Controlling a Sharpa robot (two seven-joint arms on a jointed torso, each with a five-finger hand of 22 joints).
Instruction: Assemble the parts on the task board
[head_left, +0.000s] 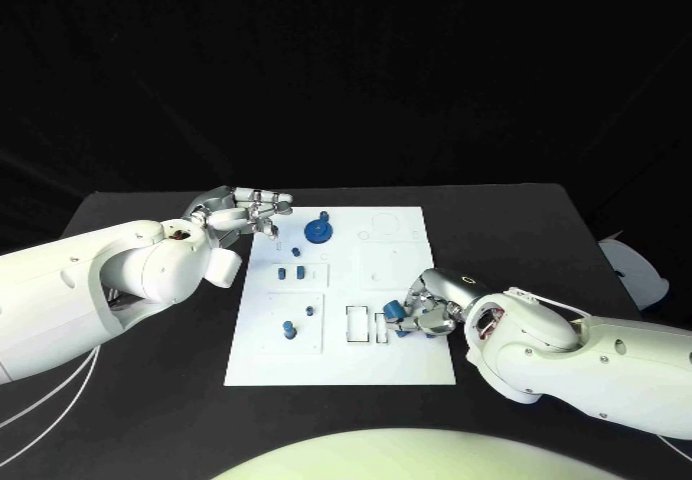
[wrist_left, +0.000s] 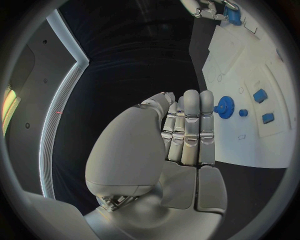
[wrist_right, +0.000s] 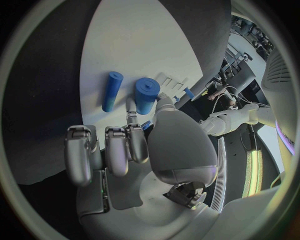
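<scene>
Now the right robot hand (head_left: 423, 316) holds a blue part (head_left: 392, 309) at the board (head_left: 346, 360), needing seating; left robot hand (head_left: 248, 212) hovers empty, fingers apart.

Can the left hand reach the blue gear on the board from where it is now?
Probably yes: the left hand is at the board's far left edge, the gear lies just beside it, and nothing stands between them.

The head camera looks down on the whole tabletop (head_left: 144, 400); each wrist camera sits close behind its own hand, sharing the task board (head_left: 339, 365).
</scene>
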